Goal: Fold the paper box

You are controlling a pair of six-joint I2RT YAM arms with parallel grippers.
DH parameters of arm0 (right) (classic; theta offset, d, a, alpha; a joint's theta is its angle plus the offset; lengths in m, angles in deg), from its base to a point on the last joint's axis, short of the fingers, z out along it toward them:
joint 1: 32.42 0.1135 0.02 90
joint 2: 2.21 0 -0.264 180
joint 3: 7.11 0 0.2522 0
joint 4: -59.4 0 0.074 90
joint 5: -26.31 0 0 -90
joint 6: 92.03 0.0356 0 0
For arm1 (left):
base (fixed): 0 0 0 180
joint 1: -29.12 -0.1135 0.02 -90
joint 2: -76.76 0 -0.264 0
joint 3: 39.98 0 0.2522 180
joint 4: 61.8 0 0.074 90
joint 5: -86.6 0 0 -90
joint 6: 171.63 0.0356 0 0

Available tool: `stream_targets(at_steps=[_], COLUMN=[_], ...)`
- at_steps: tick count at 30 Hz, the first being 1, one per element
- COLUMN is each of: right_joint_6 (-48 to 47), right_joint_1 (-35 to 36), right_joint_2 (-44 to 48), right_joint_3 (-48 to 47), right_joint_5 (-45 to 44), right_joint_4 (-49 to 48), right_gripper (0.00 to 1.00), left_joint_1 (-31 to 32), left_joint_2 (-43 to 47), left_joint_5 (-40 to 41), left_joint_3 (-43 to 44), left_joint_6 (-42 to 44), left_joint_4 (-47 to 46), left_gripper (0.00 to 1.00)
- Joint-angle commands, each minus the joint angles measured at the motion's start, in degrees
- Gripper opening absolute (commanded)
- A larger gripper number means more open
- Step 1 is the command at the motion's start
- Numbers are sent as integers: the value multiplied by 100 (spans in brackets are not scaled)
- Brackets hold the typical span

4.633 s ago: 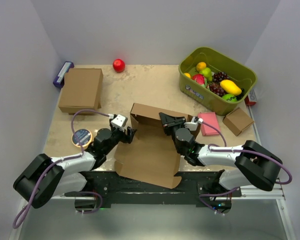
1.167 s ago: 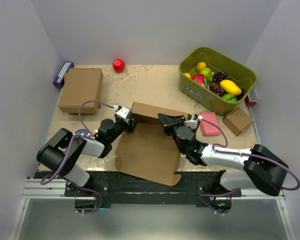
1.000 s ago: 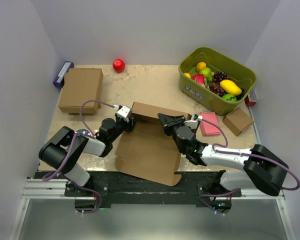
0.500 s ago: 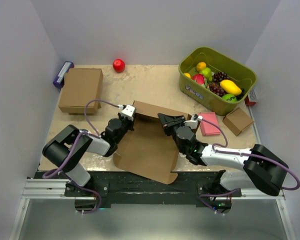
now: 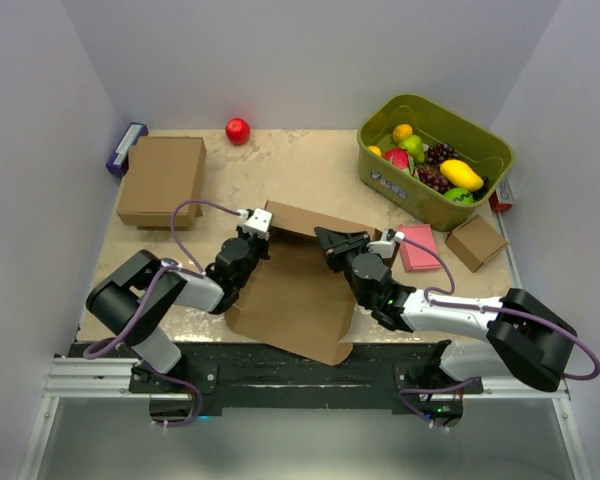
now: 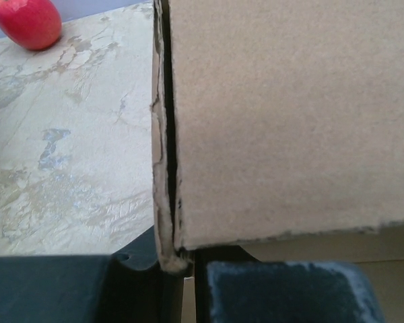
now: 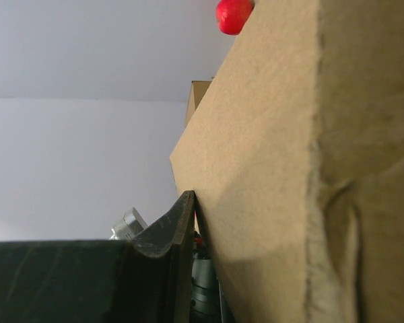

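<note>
The paper box [image 5: 298,290] is a brown cardboard sheet in mid-table, with its back wall [image 5: 315,222] standing up. At the left end of that wall, my left gripper [image 5: 257,238] is shut on the cardboard. The left wrist view shows a doubled cardboard edge [image 6: 165,168] pinched between the jaws of the left gripper [image 6: 180,261]. My right gripper [image 5: 330,243] grips the box's right side. In the right wrist view one dark finger [image 7: 178,232] presses flat against the cardboard [image 7: 289,168]; the other finger is hidden behind it.
A closed brown box [image 5: 162,180] lies at the back left, with a red ball [image 5: 238,130] to the right of it. A green bin of fruit [image 5: 435,160] stands at the back right. A pink pad [image 5: 417,247] and a small cardboard cube [image 5: 476,242] lie to the right.
My left gripper has moved forward onto the box's left edge and closed on it. The sheet's near part has shifted slightly. The right arm has stayed put.
</note>
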Motion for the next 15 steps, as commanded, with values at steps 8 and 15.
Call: stream_targets(at_steps=[8, 15], right_joint_6=[-139, -287], right_joint_1=[16, 16], right_joint_2=[432, 880], right_joint_3=[200, 253], right_joint_5=[-508, -701], right_joint_4=[340, 717], right_gripper=[20, 20], left_joint_1=[-50, 38], left_joint_2=[-79, 166], left_joint_5=[1531, 1287], left_joint_3=[234, 234], left_joint_6=[414, 362], left_joint_4=[313, 603], left_gripper=[3, 0])
